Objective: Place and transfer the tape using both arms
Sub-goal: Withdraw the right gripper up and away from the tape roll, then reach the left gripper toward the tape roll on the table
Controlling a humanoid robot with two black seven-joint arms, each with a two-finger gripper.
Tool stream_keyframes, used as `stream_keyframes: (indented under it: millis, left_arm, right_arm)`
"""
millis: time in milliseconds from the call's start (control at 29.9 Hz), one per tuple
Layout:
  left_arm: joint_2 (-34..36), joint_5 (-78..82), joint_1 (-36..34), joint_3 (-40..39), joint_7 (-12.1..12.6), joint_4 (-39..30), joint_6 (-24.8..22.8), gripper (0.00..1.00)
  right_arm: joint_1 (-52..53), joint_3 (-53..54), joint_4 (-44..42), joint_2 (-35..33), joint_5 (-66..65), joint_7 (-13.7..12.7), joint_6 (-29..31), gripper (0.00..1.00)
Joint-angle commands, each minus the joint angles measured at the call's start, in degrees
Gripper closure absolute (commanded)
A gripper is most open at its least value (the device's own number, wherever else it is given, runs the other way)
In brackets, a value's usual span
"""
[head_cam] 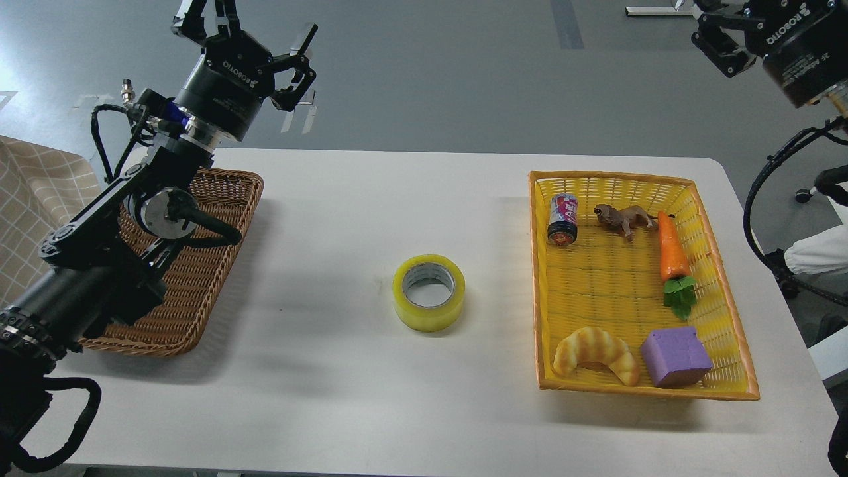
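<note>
The roll of yellow tape (428, 291) lies flat on the white table (371, 199), near its middle, with nothing touching it. My left gripper (245, 33) is raised high above the back left of the table, over the far end of the wicker basket (192, 291); its fingers are spread open and hold nothing. My right gripper (719, 33) is up at the top right corner of the view, far from the tape; only part of its fingers shows, the rest is cut off by the frame's edge.
A yellow plastic basket (722, 391) at the right holds a small can (563, 219), a toy animal (621, 218), a carrot (670, 255), a croissant (595, 354) and a purple block (676, 356). A checked cloth (33, 199) lies at the far left.
</note>
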Motion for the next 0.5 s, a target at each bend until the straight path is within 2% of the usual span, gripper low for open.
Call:
stream_keyframes:
  millis: [0, 201, 334, 468]
  left_arm:
    - [2.1, 5.0, -0.7, 0.8, -0.1, -0.2, 0.0, 0.02]
    - [4.4, 14.1, -2.8, 1.5, -0.1, -0.2, 0.0, 0.02]
    - [4.9, 24.4, -3.7, 2.2, -0.1, -0.3, 0.0, 0.02]
    - [6.8, 35.3, -3.2, 2.2, -0.2, -4.2, 0.0, 0.02]
  right_arm:
    - [-0.8, 1.6, -2.1, 2.0, 8.6, -0.2, 0.0, 0.01]
    - [-5.5, 4.6, -4.4, 3.3, 11.2, -0.1, 0.0, 0.01]
    - [-9.7, 6.5, -4.4, 6.9, 13.1, 0.1, 0.0, 0.01]
    - [-12.6, 6.6, -4.3, 7.6, 13.1, 0.5, 0.0, 0.01]
